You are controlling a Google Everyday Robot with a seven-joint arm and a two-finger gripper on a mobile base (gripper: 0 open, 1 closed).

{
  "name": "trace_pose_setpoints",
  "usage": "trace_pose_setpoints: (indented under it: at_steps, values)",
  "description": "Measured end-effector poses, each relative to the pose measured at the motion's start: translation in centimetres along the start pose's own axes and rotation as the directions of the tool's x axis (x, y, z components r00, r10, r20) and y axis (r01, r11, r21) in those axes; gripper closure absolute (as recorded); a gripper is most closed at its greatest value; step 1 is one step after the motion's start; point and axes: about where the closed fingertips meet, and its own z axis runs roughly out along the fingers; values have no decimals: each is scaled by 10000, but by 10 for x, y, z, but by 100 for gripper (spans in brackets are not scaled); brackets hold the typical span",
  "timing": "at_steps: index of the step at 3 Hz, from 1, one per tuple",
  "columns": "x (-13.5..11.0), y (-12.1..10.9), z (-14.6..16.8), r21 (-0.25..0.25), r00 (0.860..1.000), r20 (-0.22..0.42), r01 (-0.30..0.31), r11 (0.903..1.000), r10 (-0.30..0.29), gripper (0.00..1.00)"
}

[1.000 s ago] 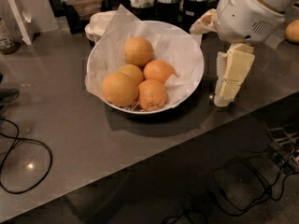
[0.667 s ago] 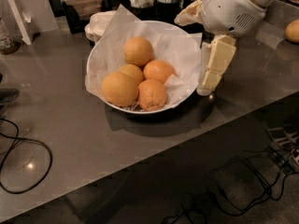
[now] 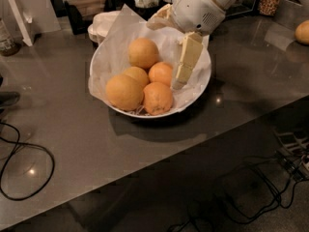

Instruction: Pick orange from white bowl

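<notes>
The white bowl (image 3: 200, 88) stands on the grey counter, lined with crinkled white paper, and holds five oranges. The orange (image 3: 124, 92), the largest and palest, lies at the bowl's front left. Smaller, deeper-orange fruits lie beside it at the front (image 3: 158, 98), in the middle (image 3: 161, 73) and at the back (image 3: 143, 52). My gripper (image 3: 181, 74) hangs from the white arm at the top right. It hangs above the bowl's right side, just right of the middle fruit and apart from the large orange.
A stack of small white discs (image 3: 104, 25) sits behind the bowl. Another orange (image 3: 302, 31) lies at the counter's far right. A bottle (image 3: 6, 40) and a white card (image 3: 19, 16) stand at the far left. Cables (image 3: 24, 168) lie at the front left.
The gripper has moved left, from outside the bowl's right rim to over the bowl's right inside, beside the fruits. The oranges and bowl have not moved.
</notes>
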Motion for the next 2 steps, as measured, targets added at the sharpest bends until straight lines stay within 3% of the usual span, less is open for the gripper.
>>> trace_pose_setpoints:
  at_steps: [1, 2]
  values:
    - [-15, 4, 40, -1133, 9982, 449, 445, 9926, -396, 0]
    - [-15, 4, 40, -1131, 9982, 450, 445, 9926, -397, 0]
